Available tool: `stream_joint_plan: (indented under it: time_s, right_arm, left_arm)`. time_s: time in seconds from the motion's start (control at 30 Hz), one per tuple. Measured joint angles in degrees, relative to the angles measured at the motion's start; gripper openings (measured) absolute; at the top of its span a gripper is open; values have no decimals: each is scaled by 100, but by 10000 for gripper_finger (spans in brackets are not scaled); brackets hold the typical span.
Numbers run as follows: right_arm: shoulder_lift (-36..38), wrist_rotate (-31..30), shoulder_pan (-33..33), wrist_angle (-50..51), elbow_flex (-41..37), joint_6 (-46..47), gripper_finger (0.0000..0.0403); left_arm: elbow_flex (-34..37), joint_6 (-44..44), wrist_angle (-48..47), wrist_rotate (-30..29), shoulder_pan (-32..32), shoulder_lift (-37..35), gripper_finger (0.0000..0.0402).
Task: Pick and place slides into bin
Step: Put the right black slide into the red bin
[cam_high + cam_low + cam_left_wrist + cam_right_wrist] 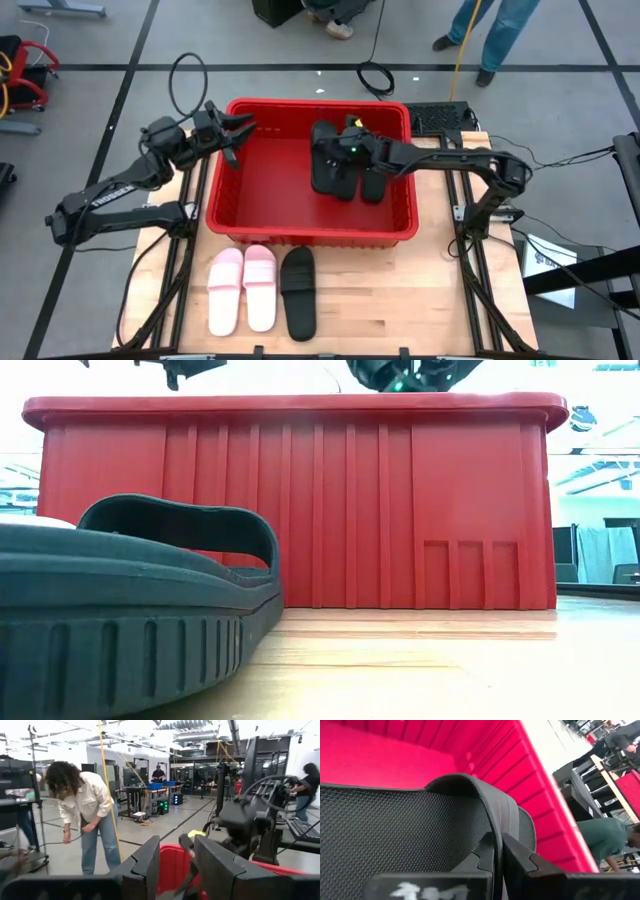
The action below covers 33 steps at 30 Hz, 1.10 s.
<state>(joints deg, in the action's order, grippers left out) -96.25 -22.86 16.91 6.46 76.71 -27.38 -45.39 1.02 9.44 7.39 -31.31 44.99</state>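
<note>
While the right arm works inside the crate, the scene stands as follows.

Right jaws: the right gripper is closed on the wide strap of a black open-toe slide sandal, pinching it between its fingers, as the right wrist view shows.

Held slide's place: over the floor of the large bright red slotted plastic bin, toward its 1 o'clock corner, beside other black slides already in there.

Long axis: runs 12 to 6 o'clock, directly under the jaws; by my reading, letting go needs little further travel.

Left jaws: the left gripper hovers above the bin's 10 o'clock rim, partly open, holding nothing.

Slides left: two light pink slides and one black slide lie on the wooden desk at 6 o'clock of the bin, long axes 12 to 6.

Nearer arm: left, judged from the overhead view.
</note>
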Motion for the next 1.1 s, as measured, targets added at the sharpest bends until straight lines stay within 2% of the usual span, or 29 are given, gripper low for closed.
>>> stream_joint_plan:
  time_s: [0.13, 0.37, 0.47, 0.6, 1.1]
  right_arm:
    - [-273, -462, 8, -247, 0, -396, 8]
    - [-667, -544, 79, -366, 0, -484, 8]
    - [-792, -493, 100, -493, 0, -486, 8]
    - [-889, -98, 104, -579, 0, -414, 8]
    - [-876, 75, 126, -577, 0, -266, 8]
  left_arm:
    - [0, -2, 100, 54, -68, 39, 127]
    - [0, -68, 120, 32, -107, 39, 127]
    - [0, -68, 120, 32, -107, 39, 127]
    - [0, -72, 115, 30, -107, 39, 127]
    - [0, -53, 102, 29, -105, 39, 127]
